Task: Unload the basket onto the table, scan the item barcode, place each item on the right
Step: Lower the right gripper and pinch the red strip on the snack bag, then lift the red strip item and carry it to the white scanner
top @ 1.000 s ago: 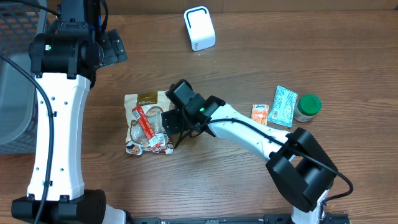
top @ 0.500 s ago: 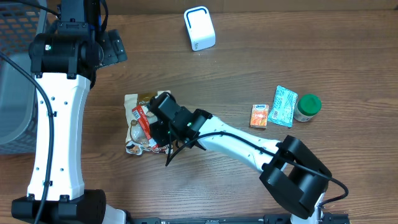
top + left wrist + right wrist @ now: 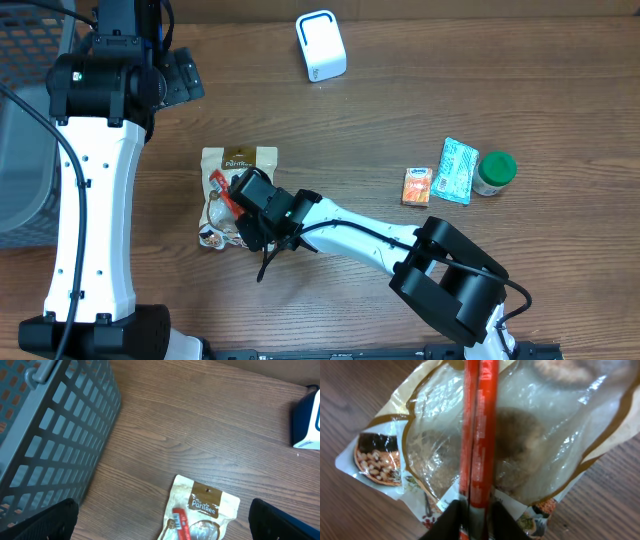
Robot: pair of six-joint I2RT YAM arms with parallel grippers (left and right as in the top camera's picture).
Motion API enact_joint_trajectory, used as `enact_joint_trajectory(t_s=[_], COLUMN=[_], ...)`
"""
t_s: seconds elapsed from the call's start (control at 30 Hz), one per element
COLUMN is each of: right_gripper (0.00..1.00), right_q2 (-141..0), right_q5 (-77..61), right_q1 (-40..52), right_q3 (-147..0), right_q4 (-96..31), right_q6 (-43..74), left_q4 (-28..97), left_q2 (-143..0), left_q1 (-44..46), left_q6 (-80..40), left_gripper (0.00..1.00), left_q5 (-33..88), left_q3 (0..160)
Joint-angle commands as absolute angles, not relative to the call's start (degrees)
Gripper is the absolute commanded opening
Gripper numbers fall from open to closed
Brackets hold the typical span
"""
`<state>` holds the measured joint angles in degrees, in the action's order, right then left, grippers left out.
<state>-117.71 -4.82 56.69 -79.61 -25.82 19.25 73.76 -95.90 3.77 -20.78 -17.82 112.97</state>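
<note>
At the far left a grey basket (image 3: 55,425) is sitting on the counter (image 3: 400,110), and the left fingers (image 3: 47,522) are hanging wide apart above the wood beside it, holding nothing. Just right of that, toward the middle-left of the counter, a clear snack pouch (image 3: 240,160) is lying flat, and a red stick sachet (image 3: 477,435) is resting lengthwise on top of it. The right fingers (image 3: 444,525) are pinching the sachet across its narrow width at its near end, one on each side, with the pouch film directly underneath. The sachet is looking light, thin and soft, with a slick wrapper, so it is probably going to bend and slip easily. A hold across the width, away from the small barcode (image 3: 177,519) at its far end, is looking wisest, though the crinkly pouch below is at risk of being caught too. Further right and far back, the white scanner (image 3: 321,45) is standing well apart, while an orange packet (image 3: 417,186), a teal packet (image 3: 458,171) and a green-lidded jar (image 3: 494,172) are lying close together toward the right
</note>
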Motion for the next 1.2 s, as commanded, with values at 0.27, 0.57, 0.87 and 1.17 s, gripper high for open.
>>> enact_joint_trajectory(t_s=[0.27,0.57,0.87,1.17], right_gripper=[0.04,0.04,0.04,0.04], right_q2=[-111.22,-105.25,-105.41,-105.43], right_q5=[-1.30,-1.32,-1.30,-1.32], right_q1=[54.92,50.39,43.66,40.73], right_q3=[-81.14,-81.14,-81.06,-81.10], right_q4=[-28.12,-37.63,-48.77,-53.71], right_q6=[19.42,19.46,19.40,10.48], left_q4=[73.69,73.69,73.69,73.69], left_q2=[-95.50,-95.50,-95.50,-95.50], left_q1=[4.14,4.14,4.14,4.14], left_q6=[-20.12,-20.12,-20.12,-20.12], left_gripper=[1.00,1.00,1.00,1.00], left_q5=[-18.39,-18.39,-18.39,-18.39], left_q3=[113.45,113.45,113.45,113.45])
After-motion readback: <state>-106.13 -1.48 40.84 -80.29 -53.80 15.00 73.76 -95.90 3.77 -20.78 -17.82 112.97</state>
